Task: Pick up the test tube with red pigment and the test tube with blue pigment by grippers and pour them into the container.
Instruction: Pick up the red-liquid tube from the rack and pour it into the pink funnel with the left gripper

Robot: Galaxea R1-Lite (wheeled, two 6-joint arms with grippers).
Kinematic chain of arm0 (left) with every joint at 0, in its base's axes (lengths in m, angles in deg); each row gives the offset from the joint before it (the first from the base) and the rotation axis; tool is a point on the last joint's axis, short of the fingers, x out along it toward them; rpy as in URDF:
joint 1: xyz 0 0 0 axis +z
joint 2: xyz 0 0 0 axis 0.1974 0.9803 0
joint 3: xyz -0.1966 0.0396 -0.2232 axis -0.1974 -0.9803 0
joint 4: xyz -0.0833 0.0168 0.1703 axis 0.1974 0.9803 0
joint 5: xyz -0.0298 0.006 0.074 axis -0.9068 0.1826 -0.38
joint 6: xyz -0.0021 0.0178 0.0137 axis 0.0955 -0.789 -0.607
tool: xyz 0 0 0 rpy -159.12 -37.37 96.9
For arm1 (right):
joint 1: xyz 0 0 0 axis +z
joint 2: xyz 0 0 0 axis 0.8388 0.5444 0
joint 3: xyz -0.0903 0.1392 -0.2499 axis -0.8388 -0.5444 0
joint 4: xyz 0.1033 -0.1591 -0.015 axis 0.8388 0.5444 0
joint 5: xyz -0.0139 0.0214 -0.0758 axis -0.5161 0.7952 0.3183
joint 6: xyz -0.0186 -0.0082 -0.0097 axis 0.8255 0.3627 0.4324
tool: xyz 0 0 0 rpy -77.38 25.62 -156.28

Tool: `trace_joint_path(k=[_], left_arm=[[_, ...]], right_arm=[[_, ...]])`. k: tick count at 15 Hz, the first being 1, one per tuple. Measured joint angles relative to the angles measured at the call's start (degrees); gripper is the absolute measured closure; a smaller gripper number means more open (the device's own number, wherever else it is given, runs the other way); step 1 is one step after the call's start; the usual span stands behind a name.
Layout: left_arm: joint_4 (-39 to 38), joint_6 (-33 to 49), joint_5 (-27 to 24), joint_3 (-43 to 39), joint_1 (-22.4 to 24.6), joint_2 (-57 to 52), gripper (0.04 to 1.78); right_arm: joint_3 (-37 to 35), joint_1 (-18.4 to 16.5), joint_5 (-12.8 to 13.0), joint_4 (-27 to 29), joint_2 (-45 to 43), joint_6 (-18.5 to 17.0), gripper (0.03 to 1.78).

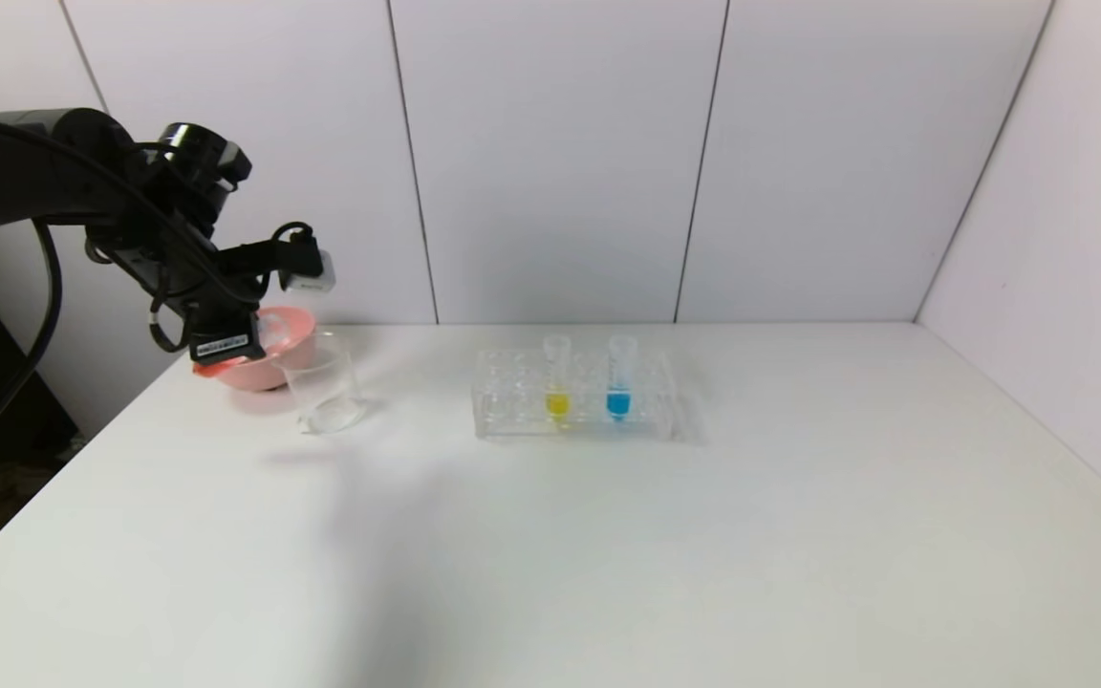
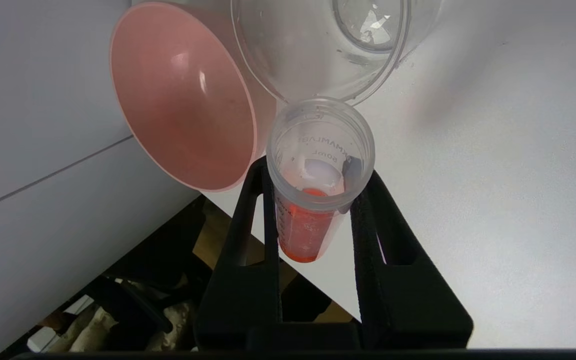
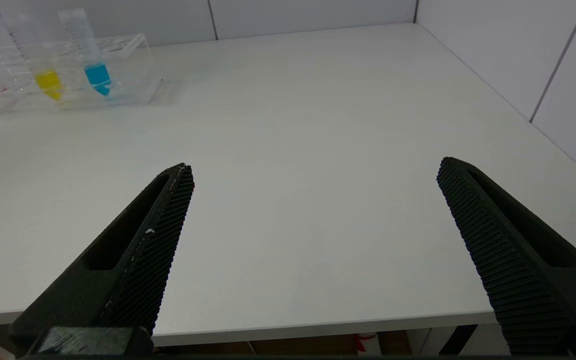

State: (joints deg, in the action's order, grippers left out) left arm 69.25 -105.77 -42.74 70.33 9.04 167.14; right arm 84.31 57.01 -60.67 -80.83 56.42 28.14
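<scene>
At the near edge of the white desk (image 3: 318, 125), the right hand (image 3: 315, 172) hangs just off the front rim with its two black fingers (image 3: 158, 235) spread wide apart and nothing between them. It points across bare desk to the right of the rack, well apart from it.

Farther in, near the middle of the desk, stands the clear rack (image 1: 574, 397). Two tubes stand upright in it, side by side. The blue tube (image 1: 619, 377) is on the robot's right, its blue liquid low in the tip. The yellow tube (image 1: 557, 377) is next to it on the left. In the right wrist view the same pair shows, the blue tube (image 3: 90, 55) and the yellow tube (image 3: 38, 60), both seated in the rack (image 3: 68, 70).

Off to the robot's left, near the far left corner of the desk, the clear beaker (image 1: 323, 382) stands upright on the desk. Just behind it and beside it sits the pink bowl (image 1: 264, 354), close to the back wall.

The left hand (image 1: 226, 349) is held above the bowl and just beside the beaker. Its fingers (image 2: 383, 240) are clamped tight on the red tube (image 2: 313, 200), one finger on each side of the tube's body. The tube's open mouth lies close to the rim of the beaker (image 2: 318, 45), beside the bowl (image 2: 183, 95). The orange-red liquid sits in the lower end of the tube.
</scene>
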Motion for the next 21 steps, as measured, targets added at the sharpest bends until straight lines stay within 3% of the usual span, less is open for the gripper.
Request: trace_joint_path(k=[12,21], left_arm=[[-1.11,-3.78,14.49,0.41,-4.07,2.43,1.39],[-3.84,-4.78,17.86,0.44,-5.12,2.86,1.39]], right_arm=[[0.00,0.00,0.00,0.00,0.00,0.00,0.04],[0.00,0.00,-0.02,0.00,0.00,0.00,0.04]])
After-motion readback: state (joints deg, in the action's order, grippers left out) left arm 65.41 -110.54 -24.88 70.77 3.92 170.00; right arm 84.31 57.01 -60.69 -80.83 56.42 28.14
